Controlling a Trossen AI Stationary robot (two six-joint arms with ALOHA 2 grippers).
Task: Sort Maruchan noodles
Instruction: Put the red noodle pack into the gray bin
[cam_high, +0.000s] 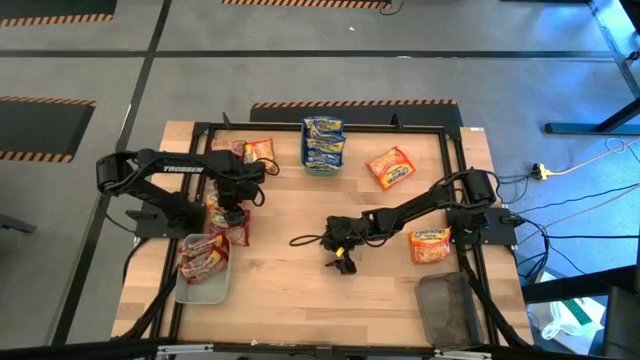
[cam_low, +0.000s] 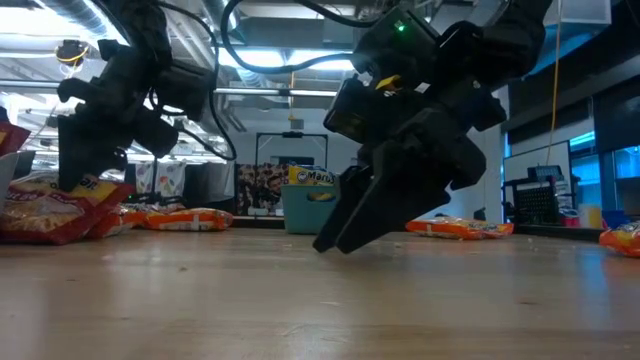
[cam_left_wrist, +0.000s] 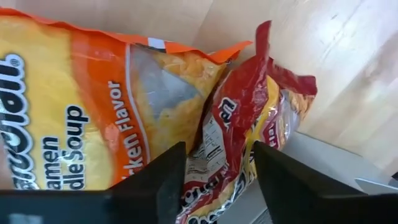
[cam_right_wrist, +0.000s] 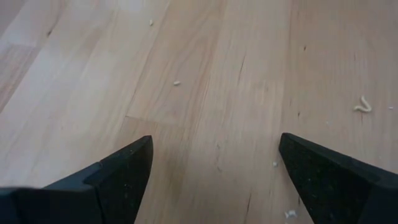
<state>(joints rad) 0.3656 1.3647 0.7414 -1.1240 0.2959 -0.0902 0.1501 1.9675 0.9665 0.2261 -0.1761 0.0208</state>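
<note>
My left pincer (cam_left_wrist: 214, 183) straddles a red noodle packet (cam_left_wrist: 249, 143) at the desk's (cam_high: 300, 290) left, beside an orange packet (cam_left_wrist: 93, 106) — fingers either side, grip uncertain. My right pincer (cam_right_wrist: 211, 180) hangs spread over bare wood mid-desk — more packets lie far and right.

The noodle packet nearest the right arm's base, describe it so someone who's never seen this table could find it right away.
Start at the wooden table and find the right arm's base at its right edge. Just inward of that base lies an orange packet, flat on bare wood, above the dark tray. Unlike the other orange packet farther back, it lies beside the arm.
</note>
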